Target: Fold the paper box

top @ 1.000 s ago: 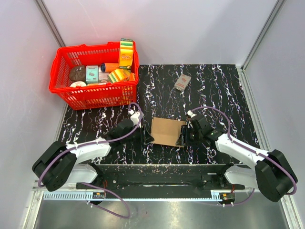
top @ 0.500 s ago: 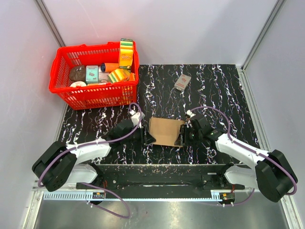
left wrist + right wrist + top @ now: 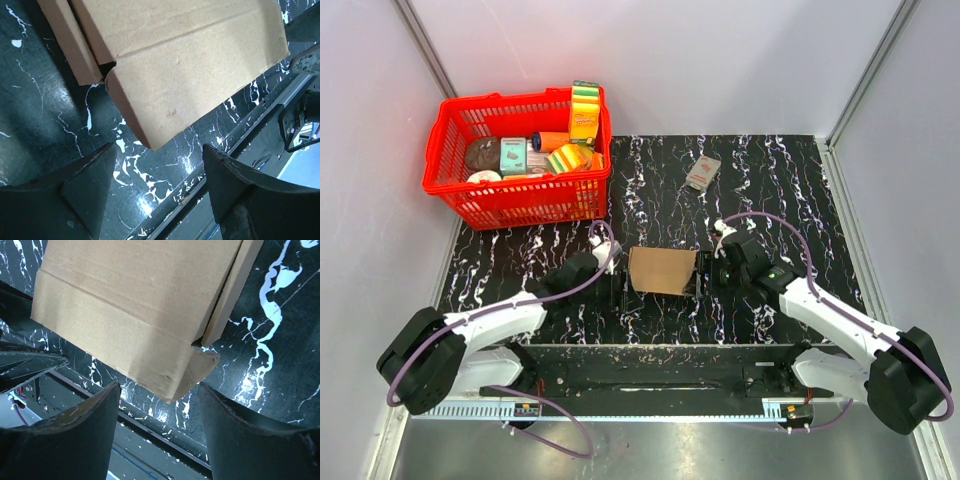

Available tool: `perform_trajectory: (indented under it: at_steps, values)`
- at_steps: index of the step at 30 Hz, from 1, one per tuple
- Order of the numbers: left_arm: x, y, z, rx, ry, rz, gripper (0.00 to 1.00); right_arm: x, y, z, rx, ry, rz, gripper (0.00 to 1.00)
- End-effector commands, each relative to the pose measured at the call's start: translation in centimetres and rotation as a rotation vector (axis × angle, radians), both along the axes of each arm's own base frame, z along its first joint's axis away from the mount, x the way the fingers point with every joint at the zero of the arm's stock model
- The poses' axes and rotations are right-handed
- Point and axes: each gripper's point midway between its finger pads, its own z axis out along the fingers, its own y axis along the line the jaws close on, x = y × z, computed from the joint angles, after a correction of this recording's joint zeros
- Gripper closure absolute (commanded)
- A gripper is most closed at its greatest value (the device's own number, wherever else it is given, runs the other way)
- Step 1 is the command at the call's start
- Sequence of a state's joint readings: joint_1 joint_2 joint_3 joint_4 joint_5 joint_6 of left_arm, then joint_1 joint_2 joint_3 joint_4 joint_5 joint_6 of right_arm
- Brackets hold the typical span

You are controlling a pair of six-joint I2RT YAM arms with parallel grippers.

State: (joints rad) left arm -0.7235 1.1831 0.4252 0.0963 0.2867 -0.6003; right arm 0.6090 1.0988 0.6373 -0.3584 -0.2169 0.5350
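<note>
My left jaws and right jaws stand spread, the paper box (image 3: 663, 271) lying loose on the desk (image 3: 780, 190) between them, so unpinned flaps could spring open or a nudge skid it.

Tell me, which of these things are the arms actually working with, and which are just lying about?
In the job:
paper box
left gripper and right gripper, both open, one at each end of it

Lying about:
red basket with its contents
small printed packet, beyond the box

One box (image 3: 663, 271), one basket (image 3: 520, 206), one packet (image 3: 702, 172)
</note>
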Motion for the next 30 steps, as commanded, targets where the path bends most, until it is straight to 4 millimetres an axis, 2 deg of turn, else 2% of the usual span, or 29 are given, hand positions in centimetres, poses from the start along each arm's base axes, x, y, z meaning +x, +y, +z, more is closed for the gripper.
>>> perform_trajectory:
  at_steps: [1, 6, 13, 16, 18, 23, 30]
  values:
    - [1.0, 0.4, 2.1, 0.009, -0.060, 0.016, 0.25, 0.7, -0.3, 1.5, -0.029, -0.049, -0.003, 0.29]
    - [1.0, 0.9, 3.5, -0.009, -0.084, 0.025, 0.23, 0.6, -0.4, 1.6, -0.034, -0.048, -0.006, 0.27]
    - [0.6, 0.3, 8.1, -0.128, -0.164, -0.007, 0.21, 0.9, -0.6, 2.8, -0.025, -0.078, -0.016, 0.22]
    - [0.7, 0.3, 9.2, -0.153, -0.188, -0.002, 0.20, 1.0, -0.6, 3.1, -0.024, -0.087, -0.025, 0.21]
    - [1.1, 0.5, 9.1, -0.144, -0.197, 0.015, 0.19, 1.3, -0.8, 3.2, -0.030, -0.097, -0.038, 0.21]
    - [2.4, 1.2, 7.4, -0.104, -0.176, 0.060, 0.21, 1.8, -1.0, 2.9, -0.046, -0.106, -0.053, 0.25]
    - [4.6, 0.8, 7.4, -0.087, -0.198, 0.066, 0.24, 2.6, -0.8, 2.4, -0.054, -0.100, -0.049, 0.31]
